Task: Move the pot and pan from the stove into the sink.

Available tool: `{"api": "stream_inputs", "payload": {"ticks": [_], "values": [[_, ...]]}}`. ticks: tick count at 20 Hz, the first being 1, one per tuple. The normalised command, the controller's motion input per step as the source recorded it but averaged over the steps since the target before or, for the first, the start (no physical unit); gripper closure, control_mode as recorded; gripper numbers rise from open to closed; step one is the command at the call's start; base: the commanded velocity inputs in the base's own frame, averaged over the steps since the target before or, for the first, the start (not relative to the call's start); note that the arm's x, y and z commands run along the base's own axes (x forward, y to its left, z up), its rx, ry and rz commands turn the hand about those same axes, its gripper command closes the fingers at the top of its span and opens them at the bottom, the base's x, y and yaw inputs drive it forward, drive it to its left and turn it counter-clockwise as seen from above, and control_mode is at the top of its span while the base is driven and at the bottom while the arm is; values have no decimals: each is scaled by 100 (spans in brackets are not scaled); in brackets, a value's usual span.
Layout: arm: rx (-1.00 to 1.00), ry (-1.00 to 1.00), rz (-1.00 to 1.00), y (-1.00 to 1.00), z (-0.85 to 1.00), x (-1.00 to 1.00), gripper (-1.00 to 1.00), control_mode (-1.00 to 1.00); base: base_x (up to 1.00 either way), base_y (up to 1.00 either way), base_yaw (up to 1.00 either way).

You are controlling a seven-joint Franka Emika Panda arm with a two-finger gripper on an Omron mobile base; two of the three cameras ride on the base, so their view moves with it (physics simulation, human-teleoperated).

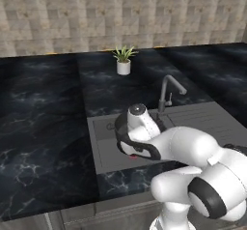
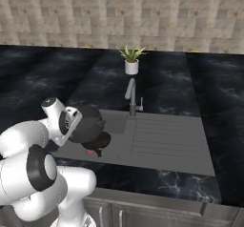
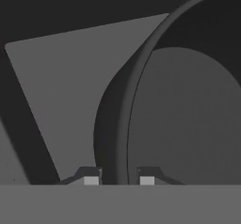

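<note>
Item: pot (image 2: pixel 88 123), dark, round, deep; its rim pinched between my jaws, gripper (image 3: pixel 119 180) clenched on the wall. Location: hanging over the sink (image 2: pixel 162 147), above the basin's left end, near the faucet (image 2: pixel 131 96). Not yet set down. Pan: in the sink, below the pot; that half I judge done. Stove: out of sight.
</note>
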Motion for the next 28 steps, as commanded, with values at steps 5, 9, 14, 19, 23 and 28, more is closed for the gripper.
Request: {"api": "stream_inputs", "payload": {"ticks": [5, 9, 14, 19, 23, 28], "values": [[0, -2, 0, 0, -17, 17, 100, -100, 0, 0, 0], [0, 0, 0, 0, -1, 3, 100, -100, 0, 0, 0], [-4, 1, 0, 0, -25, 19, 100, -100, 0, 0, 0], [-4, 0, 0, 1, -32, 14, 100, -100, 0, 0, 0], [-4, 0, 0, 24, -32, 0, 100, -100, 0, 0, 0], [-3, 0, 0, 35, -22, 0, 100, -100, 0, 0, 0]]}}
